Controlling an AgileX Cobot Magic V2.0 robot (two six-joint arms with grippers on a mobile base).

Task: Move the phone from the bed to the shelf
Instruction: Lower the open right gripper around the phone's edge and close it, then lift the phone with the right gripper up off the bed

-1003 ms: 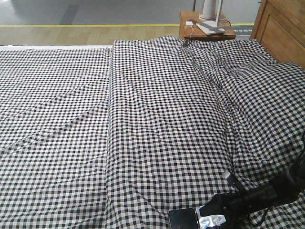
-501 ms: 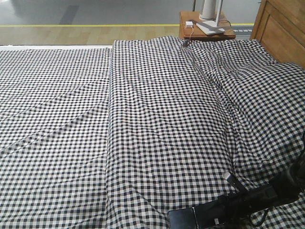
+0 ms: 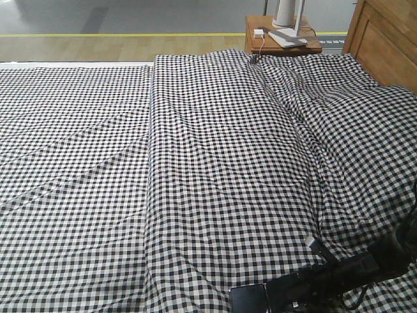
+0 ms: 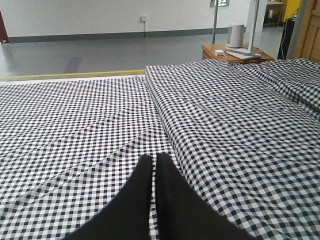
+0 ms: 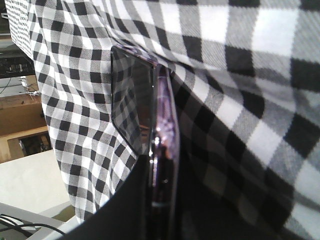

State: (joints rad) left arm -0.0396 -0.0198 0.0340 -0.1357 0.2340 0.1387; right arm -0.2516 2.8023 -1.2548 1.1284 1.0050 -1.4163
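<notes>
The glossy black phone [image 3: 248, 299] lies at the near edge of the bed [image 3: 195, 163], on the black-and-white gingham cover. My right gripper [image 3: 281, 293] reaches in low from the right and is shut on the phone's right end. In the right wrist view the phone [image 5: 142, 95] shows edge-on with a pinkish rim, and the right gripper [image 5: 164, 167] clamps it, one dark finger [image 5: 125, 200] on each face. My left gripper [image 4: 154, 161] hovers over the bedding, shut with nothing in it. The shelf is out of view.
A brown wooden headboard [image 3: 389, 40] rises at the far right. A small reddish-brown bedside table [image 3: 281, 43] with a white device and cable stands beyond the bed. Grey floor with a yellow line [image 3: 124, 34] lies behind.
My right gripper has closed on the phone's right end and now covers the bright reflective part seen a second ago. The left arm and bedding are unchanged.
</notes>
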